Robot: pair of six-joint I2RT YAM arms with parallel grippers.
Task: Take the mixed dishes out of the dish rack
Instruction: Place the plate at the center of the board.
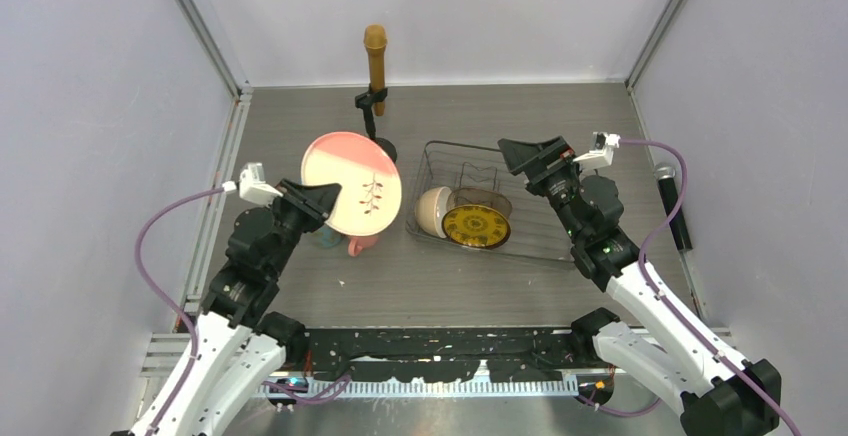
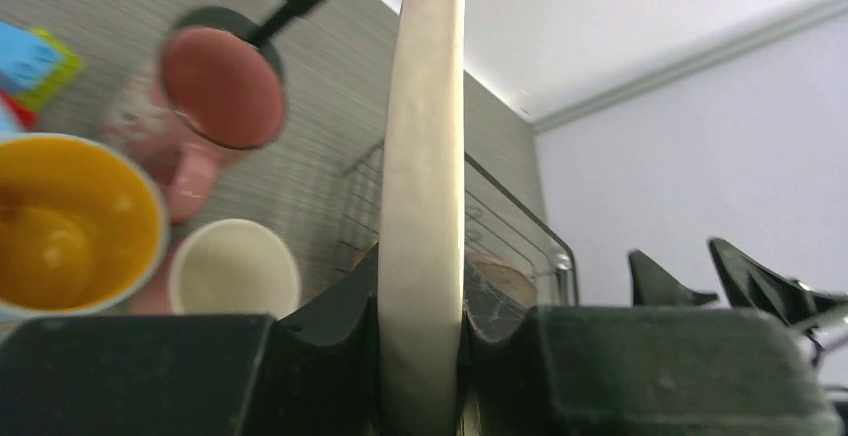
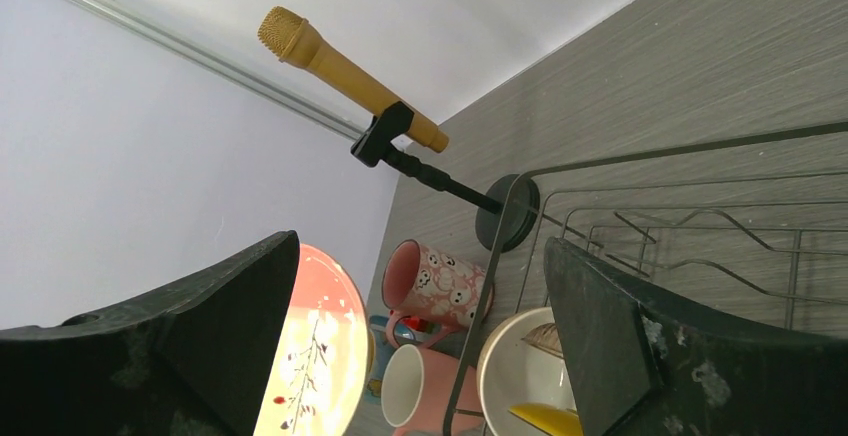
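Observation:
My left gripper is shut on the rim of the large pink-and-cream plate, holding it on edge above the mugs, left of the dish rack. In the left wrist view the plate stands clamped between the jaws of this gripper. Below it sit a pink mug, a yellow-inside mug and a cream-inside mug. The rack holds a cream bowl, a brownish bowl and a small yellow patterned plate. My right gripper hangs open and empty over the rack's back right.
A gold microphone on a black round-based stand rises behind the plate. A black microphone lies along the right wall. Toy blocks lie by the mugs. The right wrist view shows the rack's wire beside the mugs.

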